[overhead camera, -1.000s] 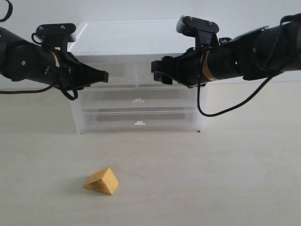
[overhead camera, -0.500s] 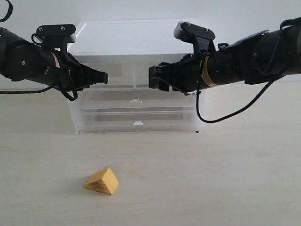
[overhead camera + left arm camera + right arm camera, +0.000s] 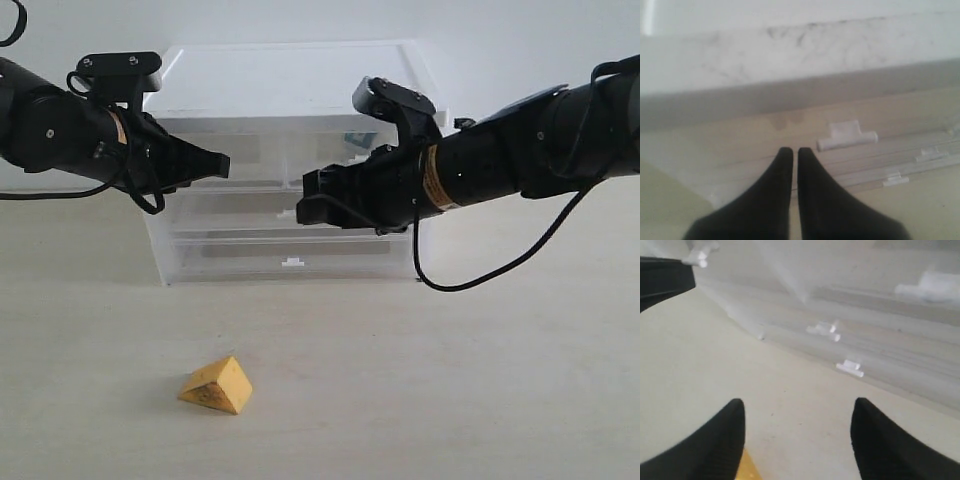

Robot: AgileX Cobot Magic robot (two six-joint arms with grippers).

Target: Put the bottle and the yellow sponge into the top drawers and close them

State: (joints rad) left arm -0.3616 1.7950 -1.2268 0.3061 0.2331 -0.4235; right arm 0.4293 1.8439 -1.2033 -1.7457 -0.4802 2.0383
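The yellow sponge (image 3: 217, 386) lies alone on the worktop (image 3: 480, 380), well in front of the drawer cabinet (image 3: 290, 75), not yet stowed. A faint teal-and-white shape behind the right top drawer (image 3: 325, 150) front is probably the bottle (image 3: 356, 139), inside. The right gripper (image 3: 306, 203) hangs before the drawers, tilted toward their fronts, jaws half open and empty. The left gripper (image 3: 222, 163), jaws pressed narrow around nothing, points near the left top drawer's tab handle (image 3: 847, 136), a pose suited to pushing.

yellow sponge (image 3: 215, 385): orange-yellow wedge, lay flat on table (image 3: 450, 380), well in front of cabinet (image 3: 290, 75)
top drawers (image 3: 258, 150): translucent white, side by side
bottle (image 3: 353, 141): faint teal-white blur, apparently inside right drawer
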